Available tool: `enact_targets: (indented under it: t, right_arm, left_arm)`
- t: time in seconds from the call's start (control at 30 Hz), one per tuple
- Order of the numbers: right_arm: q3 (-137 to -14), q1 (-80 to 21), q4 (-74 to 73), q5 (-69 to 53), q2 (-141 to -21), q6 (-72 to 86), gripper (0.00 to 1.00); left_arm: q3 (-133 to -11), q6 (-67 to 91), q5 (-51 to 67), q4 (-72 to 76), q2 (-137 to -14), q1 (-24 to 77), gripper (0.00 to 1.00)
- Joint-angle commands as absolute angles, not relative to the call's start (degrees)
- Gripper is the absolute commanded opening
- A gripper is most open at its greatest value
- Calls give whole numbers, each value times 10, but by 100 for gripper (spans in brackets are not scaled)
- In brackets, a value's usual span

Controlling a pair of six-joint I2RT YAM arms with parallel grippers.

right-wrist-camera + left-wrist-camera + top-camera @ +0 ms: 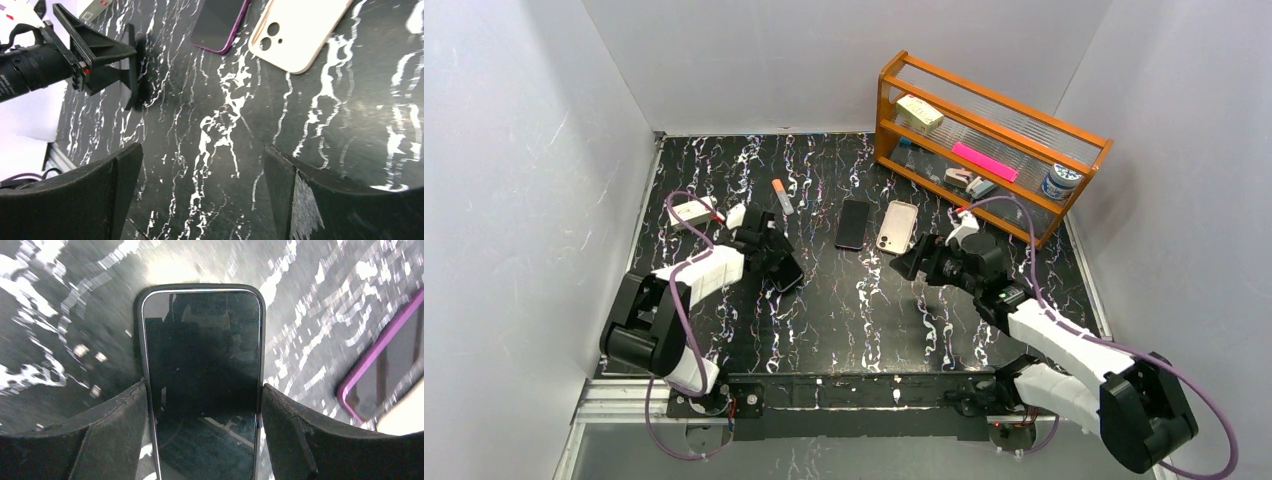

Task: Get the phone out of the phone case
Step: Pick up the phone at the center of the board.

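Note:
A phone with a dark screen in a black case (pixel 202 340) sits between my left gripper's (pixel 202 390) fingers, which press on its two long edges. In the top view the left gripper (pixel 779 265) is left of centre, low over the table. In the right wrist view the held phone shows edge-on (pixel 133 65). My right gripper (pixel 202 155) is open and empty above bare marble; in the top view it (pixel 911 262) is right of centre, pointing left.
A phone in a purple case (pixel 854 223) and a cream case (pixel 897 227) lie side by side at mid-table. A wooden rack (pixel 894 75) with small items stands back right. A white box (pixel 692 211) and a small tube (pixel 781 196) lie back left.

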State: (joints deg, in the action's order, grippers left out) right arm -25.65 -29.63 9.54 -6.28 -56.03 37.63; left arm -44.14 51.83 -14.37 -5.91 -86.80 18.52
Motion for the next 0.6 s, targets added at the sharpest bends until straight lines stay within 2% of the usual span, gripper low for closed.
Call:
enact_targets:
  t: [0.0, 0.57]
  right_arm:
    - [-251, -332, 204, -88, -600, 424, 96]
    - [-370, -482, 310, -75, -835, 464, 93]
  left_arm:
    - [-404, 560, -78, -33, -814, 238, 19]
    - [-369, 628, -67, 80, -758, 352, 13]
